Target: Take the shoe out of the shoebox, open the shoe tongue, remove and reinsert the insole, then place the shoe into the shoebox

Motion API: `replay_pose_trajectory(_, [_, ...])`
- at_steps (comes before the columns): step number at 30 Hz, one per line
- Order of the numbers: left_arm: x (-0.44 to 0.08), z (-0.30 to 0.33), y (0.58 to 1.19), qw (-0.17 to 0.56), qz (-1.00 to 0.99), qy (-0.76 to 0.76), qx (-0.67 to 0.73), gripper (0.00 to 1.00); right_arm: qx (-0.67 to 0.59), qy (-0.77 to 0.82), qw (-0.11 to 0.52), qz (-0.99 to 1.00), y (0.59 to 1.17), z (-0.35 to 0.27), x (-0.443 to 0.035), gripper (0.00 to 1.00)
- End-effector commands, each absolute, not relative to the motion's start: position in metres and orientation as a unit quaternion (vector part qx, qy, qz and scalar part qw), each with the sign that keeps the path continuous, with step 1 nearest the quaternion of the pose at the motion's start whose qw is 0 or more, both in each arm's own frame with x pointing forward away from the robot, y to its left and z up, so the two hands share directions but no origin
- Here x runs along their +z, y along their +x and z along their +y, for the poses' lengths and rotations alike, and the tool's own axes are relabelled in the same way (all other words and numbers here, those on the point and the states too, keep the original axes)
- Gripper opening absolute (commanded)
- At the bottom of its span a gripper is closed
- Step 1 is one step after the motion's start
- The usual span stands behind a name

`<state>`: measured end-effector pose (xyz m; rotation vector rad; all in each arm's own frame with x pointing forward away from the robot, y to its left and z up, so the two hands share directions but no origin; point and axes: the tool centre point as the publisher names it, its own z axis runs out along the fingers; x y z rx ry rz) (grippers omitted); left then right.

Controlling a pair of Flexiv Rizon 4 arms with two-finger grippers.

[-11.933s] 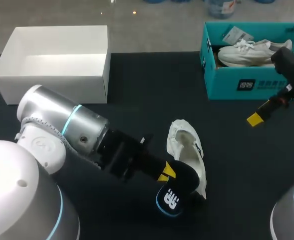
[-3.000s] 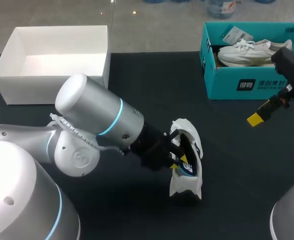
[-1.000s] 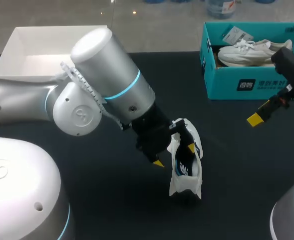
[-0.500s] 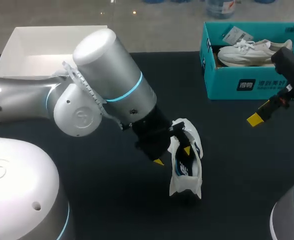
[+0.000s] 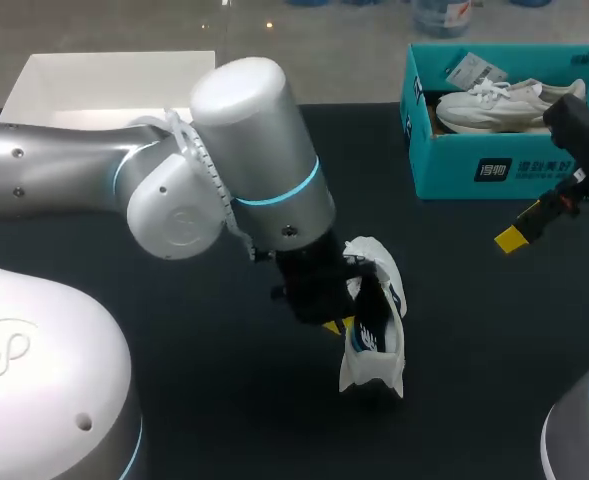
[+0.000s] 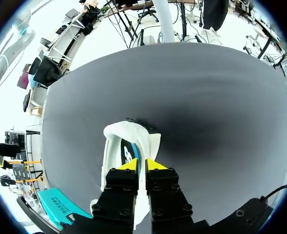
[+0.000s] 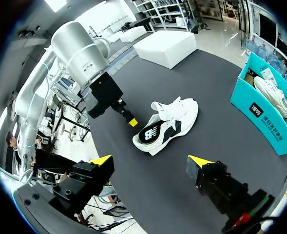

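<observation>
1. Black table (image 5: 494, 340): bears every item listed below.

2. Left arm (image 5: 244, 150): silver, with a blue ring. It comes in from the left and reaches across the table to its middle, partly covering item 3 in the head view.

3. White box (image 5: 94, 70): open-topped, at the table's far left corner. The part of its inside that shows is bare.

4. Teal shoebox (image 5: 514, 170): open, at the table's far right corner.

5. Pale shoe (image 5: 494, 105): lies inside the teal shoebox with a paper tag near it.

6. White sneaker (image 5: 379, 330): on the table near the middle, well apart from both boxes. Its opening is turned toward the left gripper. In the left wrist view the sneaker (image 6: 121, 141) lies directly ahead of the fingers.

7. Insole (image 5: 366, 325): dark with a white mark, seated inside the sneaker and visible through the opening.

8. Right gripper (image 7: 150, 161): fingers spread wide with nothing between them. In the head view it (image 5: 511, 238) is over the table just in front of the teal shoebox, well apart from the sneaker.

9. Left gripper (image 6: 142, 164): yellow tips drawn together, nearly touching, with nothing seen between them. It is at the sneaker's heel end, beside the opening. The right wrist view shows the same gripper (image 7: 130, 121) just beside the sneaker (image 7: 167, 124).
</observation>
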<state>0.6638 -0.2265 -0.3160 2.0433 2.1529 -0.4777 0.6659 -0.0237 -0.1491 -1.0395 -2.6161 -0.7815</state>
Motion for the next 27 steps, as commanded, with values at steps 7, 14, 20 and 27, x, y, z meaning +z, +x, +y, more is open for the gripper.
replay_pose_trajectory(7, [-0.344, -0.240, 0.662, 0.058, 0.721, 0.674, -0.149, 0.00, -0.264, -0.354, 0.111, -0.890, 0.668, -0.022, -0.150, 1.00])
replay_pose_trajectory(14, [-0.353, -0.248, 0.664, 0.065, 0.720, 0.679, -0.127, 0.00, -0.264, -0.354, 0.111, -0.890, 0.668, -0.022, -0.150, 1.00])
replay_pose_trajectory(20, [-0.362, -0.249, 0.665, 0.061, 0.721, 0.680, -0.116, 0.00, -0.264, -0.354, 0.111, -0.890, 0.668, -0.022, -0.150, 1.00])
replay_pose_trajectory(27, [-0.347, -0.251, 0.674, 0.074, 0.720, 0.681, -0.109, 0.00, -0.264, -0.354, 0.111, -0.890, 0.668, -0.022, -0.150, 1.00])
